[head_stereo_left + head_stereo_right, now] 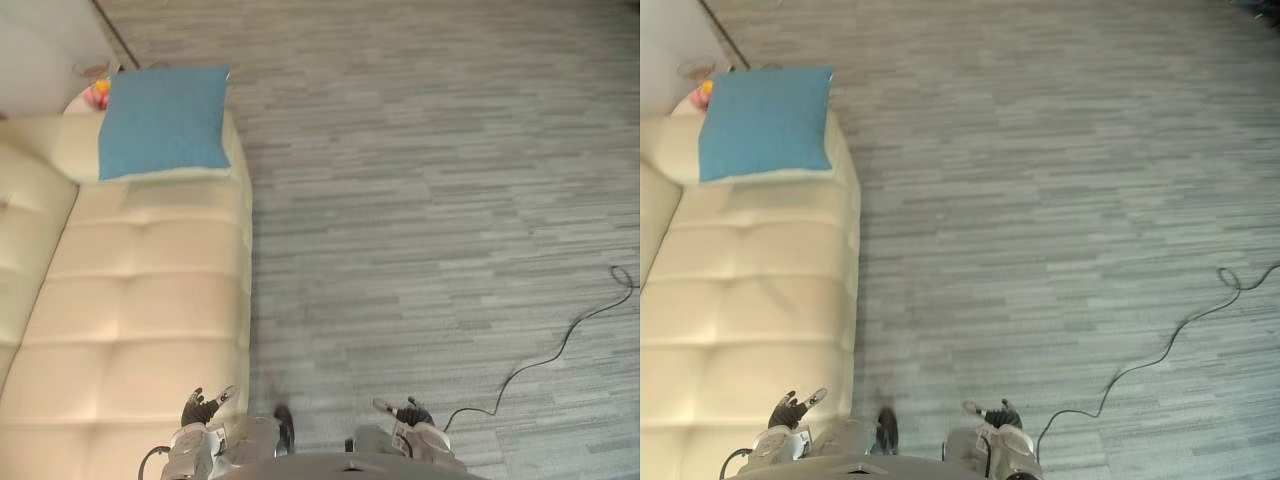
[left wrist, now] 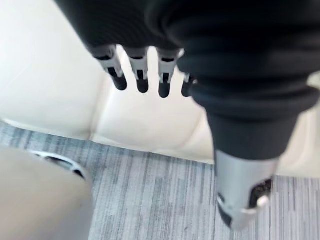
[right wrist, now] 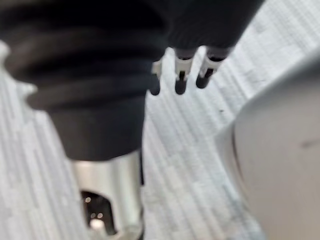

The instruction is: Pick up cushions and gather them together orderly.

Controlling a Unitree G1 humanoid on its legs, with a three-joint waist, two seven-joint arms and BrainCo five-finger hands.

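Observation:
A blue square cushion (image 1: 164, 121) lies flat on the far end of a cream tufted sofa (image 1: 130, 310), resting on the sofa's cream armrest. My left hand (image 1: 200, 409) hangs low over the sofa's near front corner, fingers straight and relaxed, holding nothing. Its fingers (image 2: 141, 75) point down at the sofa seat. My right hand (image 1: 408, 413) hangs over the floor, also open and empty, with its fingers (image 3: 181, 75) above the grey planks.
Grey plank flooring (image 1: 430, 180) spreads wide to the right of the sofa. A pink and yellow object (image 1: 92, 95) sits behind the blue cushion by the white wall (image 1: 45, 50).

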